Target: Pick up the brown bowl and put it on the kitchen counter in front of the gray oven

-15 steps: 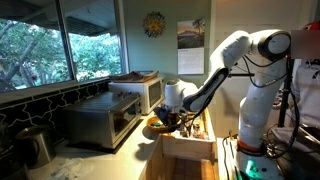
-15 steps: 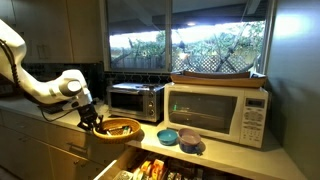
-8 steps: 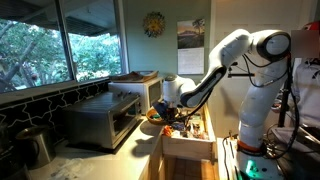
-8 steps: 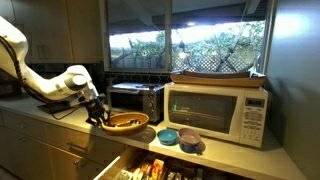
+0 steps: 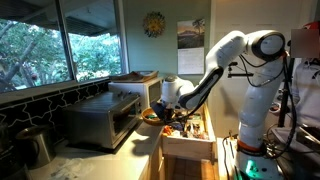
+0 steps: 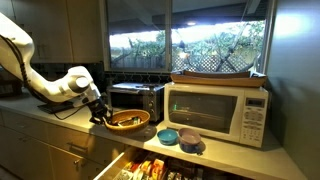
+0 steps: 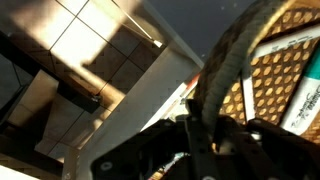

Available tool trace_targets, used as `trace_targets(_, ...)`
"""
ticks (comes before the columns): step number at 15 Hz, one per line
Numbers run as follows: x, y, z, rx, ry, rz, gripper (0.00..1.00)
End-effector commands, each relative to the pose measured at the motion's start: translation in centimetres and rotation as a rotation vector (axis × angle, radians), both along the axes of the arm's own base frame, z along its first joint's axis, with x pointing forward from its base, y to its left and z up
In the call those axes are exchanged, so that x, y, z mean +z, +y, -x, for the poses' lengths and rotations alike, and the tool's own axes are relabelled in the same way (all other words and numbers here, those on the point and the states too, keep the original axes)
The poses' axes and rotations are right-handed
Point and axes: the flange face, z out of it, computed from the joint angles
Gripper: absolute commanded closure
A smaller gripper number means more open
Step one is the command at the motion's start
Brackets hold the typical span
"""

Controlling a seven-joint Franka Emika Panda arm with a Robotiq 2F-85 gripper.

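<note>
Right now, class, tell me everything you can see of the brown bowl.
The brown bowl is wide, shallow and round. It looks woven, orange-tan outside and inside, and holds a few small things. The gripper holds it nearly level, with the jaws closed on the rim nearest the arm. It appears to be just above the counter, in front of the gray oven. Apart from its contents and the gripper, nothing else seems to touch it.
</note>
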Motion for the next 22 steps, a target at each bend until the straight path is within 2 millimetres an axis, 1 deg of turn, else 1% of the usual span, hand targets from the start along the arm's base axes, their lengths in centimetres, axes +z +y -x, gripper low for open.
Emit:
trace_targets(1, -1.0, 0.1, -1.0, -0.007, -0.033, -0.039, 0.99)
trace_targets(4, -2.1, -0.1, -1.4, -0.004, -0.013, -0.072, 0.99)
trace_targets(5, -2.3, -0.2, -1.4, -0.006, -0.003, -0.081, 0.69)
trace_targets(6, -2.6, -0.3, -1.6, -0.006, 0.001, -0.087, 0.69)
trace_targets(9, -3.2, -0.3, -1.8, -0.01, 0.01, -0.106, 0.48)
trace_targets(10, -3.2, -0.3, -1.8, -0.011, 0.01, -0.109, 0.39)
trace_targets(11, -3.2, -0.3, -1.8, -0.011, 0.01, -0.109, 0.33)
trace_targets(12, -3.1, -0.3, -1.7, -0.014, 0.01, -0.11, 0.24)
trace_targets(13, -2.9, -0.2, -1.6, -0.016, 0.009, -0.106, 0.17)
trace_targets(14, -2.2, 0.1, -1.3, -0.018, 0.009, -0.086, 0.08)
trace_targets(15, -1.5, 0.5, -0.9, -0.018, 0.004, -0.072, 0.02)
trace_targets(17, 0.3, 2.3, 0.1, 0.03, 0.013, -0.051, 0.0)
trace_targets(18, 1.5, 3.9, 0.7, 0.095, 0.027, -0.043, 0.0)
trace_targets(19, 2.7, 6.1, 1.5, 0.202, 0.037, -0.032, 0.0)
trace_targets(21, 5.6, 10.2, 2.9, 0.318, 0.036, 0.001, 0.0)
trace_targets(22, 3.1, 7.5, 0.9, 0.235, 0.031, -0.024, 0.0)
